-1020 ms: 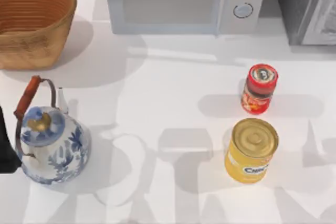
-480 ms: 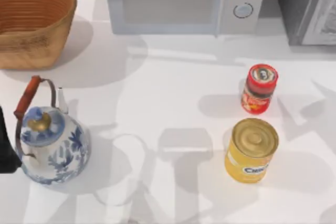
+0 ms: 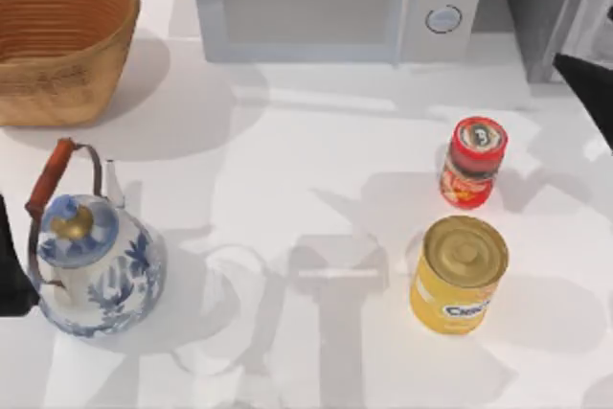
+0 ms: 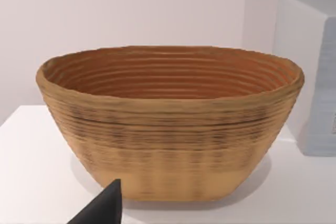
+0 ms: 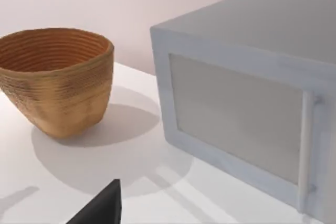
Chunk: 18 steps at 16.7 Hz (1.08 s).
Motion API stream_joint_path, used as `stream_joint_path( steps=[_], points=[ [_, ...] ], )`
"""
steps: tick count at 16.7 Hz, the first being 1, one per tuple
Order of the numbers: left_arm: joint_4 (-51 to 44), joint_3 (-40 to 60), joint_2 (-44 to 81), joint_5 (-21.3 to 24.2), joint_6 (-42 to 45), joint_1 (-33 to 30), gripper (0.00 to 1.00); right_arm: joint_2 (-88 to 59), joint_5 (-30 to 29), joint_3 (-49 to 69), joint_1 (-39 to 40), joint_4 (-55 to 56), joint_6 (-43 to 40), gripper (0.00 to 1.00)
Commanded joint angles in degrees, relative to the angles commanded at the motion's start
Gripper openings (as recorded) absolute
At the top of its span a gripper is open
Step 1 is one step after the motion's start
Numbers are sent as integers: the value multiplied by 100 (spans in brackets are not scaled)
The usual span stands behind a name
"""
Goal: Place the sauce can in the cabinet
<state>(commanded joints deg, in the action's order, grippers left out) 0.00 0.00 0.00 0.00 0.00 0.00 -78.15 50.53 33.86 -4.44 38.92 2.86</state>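
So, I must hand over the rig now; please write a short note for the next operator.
Left arm: parked at the table's left edge, beside the blue-and-white teapot. Finger state cannot be told.
Right arm: at the right edge, in front of the cabinet, holding nothing; finger state cannot be told.
Sauce can: upright on the table, right side, just behind the yellow can, apart from it, ungrasped.
Cabinet: back right corner, next to the microwave.
Done: nothing yet.
Left: open the cabinet if its door is shut, grasp the sauce can, put it inside.
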Motion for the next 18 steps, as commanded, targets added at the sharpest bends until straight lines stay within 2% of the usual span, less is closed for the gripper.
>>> stream_joint_path(
  steps=[10,18],
  points=[
    [0,0,0,0,0,0,100,-4101,2655,1587,-179,1844,-39,100],
    [0,0,0,0,0,0,100,-6348,4150,2833,-273,3248,-598,100]
  ],
)
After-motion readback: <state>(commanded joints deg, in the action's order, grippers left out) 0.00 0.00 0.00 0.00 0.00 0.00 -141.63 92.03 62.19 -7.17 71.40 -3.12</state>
